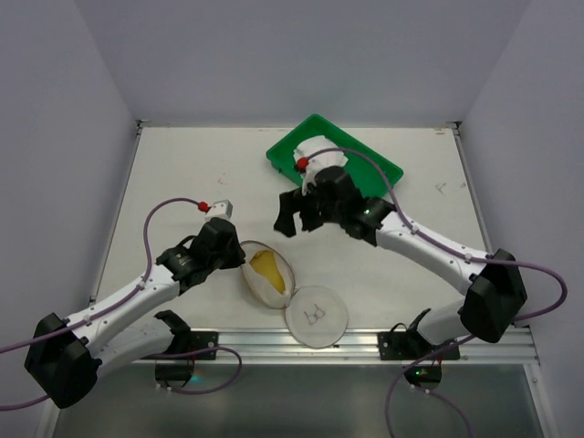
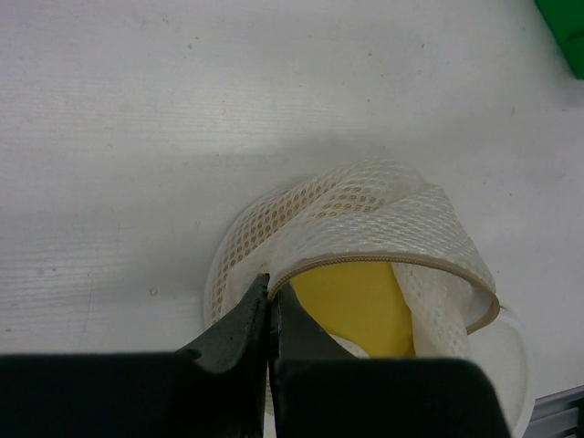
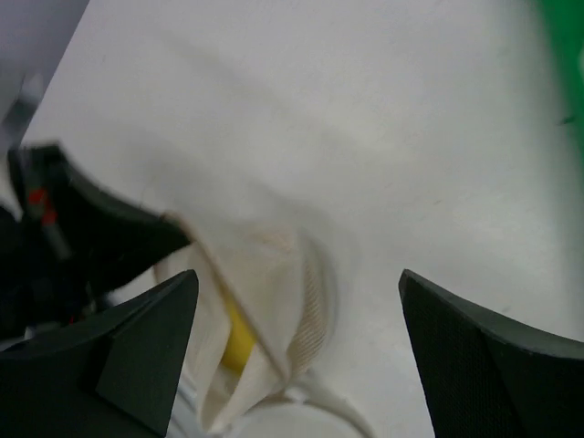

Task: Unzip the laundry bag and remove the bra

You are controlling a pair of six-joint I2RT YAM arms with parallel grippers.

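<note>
The white mesh laundry bag (image 1: 274,283) lies unzipped near the table's front, its round lid with the bra drawing (image 1: 316,316) folded out beside it. A yellow bra (image 1: 266,265) shows inside the opening. My left gripper (image 1: 241,256) is shut on the bag's zipper rim (image 2: 365,263), holding the mouth open over the yellow bra (image 2: 360,306). My right gripper (image 1: 297,219) is open and empty, hovering above and behind the bag. In the right wrist view the bag (image 3: 283,274) and a strip of the yellow bra (image 3: 239,342) lie between its spread fingers (image 3: 137,347).
A green tray (image 1: 379,164) with a white item in it stands at the back right, just behind my right arm. Its corner shows in the left wrist view (image 2: 566,23) and the right wrist view (image 3: 564,55). The table's front rail (image 1: 365,342) runs just below the lid.
</note>
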